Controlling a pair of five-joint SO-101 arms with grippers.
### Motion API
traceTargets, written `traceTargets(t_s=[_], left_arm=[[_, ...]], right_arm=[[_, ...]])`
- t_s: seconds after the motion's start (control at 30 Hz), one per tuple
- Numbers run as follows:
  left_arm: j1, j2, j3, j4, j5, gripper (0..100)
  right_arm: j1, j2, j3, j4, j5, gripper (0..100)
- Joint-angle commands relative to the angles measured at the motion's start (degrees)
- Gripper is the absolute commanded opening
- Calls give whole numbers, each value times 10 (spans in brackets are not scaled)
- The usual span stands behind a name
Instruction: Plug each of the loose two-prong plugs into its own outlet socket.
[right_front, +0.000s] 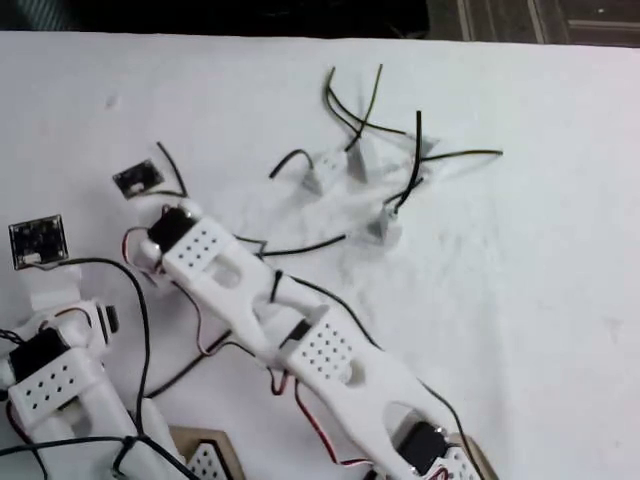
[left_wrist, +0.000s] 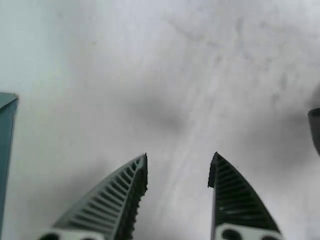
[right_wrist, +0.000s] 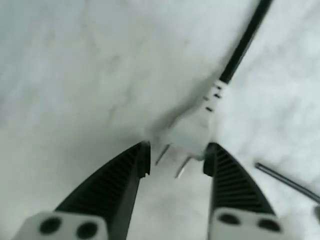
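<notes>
Several white two-prong plugs with black cords lie tangled at the table's middle back, among them one (right_front: 318, 172) on the left and one (right_front: 382, 230) nearer the front. In the right wrist view a white plug (right_wrist: 192, 130) lies on the table with its two prongs pointing back between my right gripper's (right_wrist: 175, 152) open fingers. Its black cord (right_wrist: 245, 42) runs away from the gripper. My right arm (right_front: 250, 300) stretches from the front right toward the table's left. My left gripper (left_wrist: 177, 162) stands open over bare white table, holding nothing. The left arm (right_front: 50, 370) sits at the front left.
Two small black squares in white frames (right_front: 135, 178) (right_front: 38, 240) sit at the arms' far ends on the left. A thin black wire (right_wrist: 285, 180) lies beside the right gripper. A wooden base (right_front: 215, 445) shows at the front edge. The table's right half is open.
</notes>
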Motion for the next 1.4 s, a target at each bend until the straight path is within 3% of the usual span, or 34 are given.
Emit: traceTargets(t_s=[0.0, 0.07, 0.43, 0.67, 0.93, 1.1, 1.37], left_arm=[[0, -10, -4, -11, 4, 207], [0, -10, -4, -11, 4, 207], [0, -10, -4, -11, 4, 207], [0, -10, -4, -11, 4, 207], [0, -10, -3, -15, 4, 207], [0, -10, 5, -30, 4, 207], [12, -10, 8, -30, 4, 207]], right_arm=[[10, 2, -39, 2, 0, 63], [17, 2, -53, 5, 1, 11], [37, -13, -210, 131, 64, 19], [70, -41, -180, 134, 96, 17], [79, -280, 84, 133, 130, 17], [154, -449, 301, 131, 167, 17], [306, -650, 581, 104, 292, 17]])
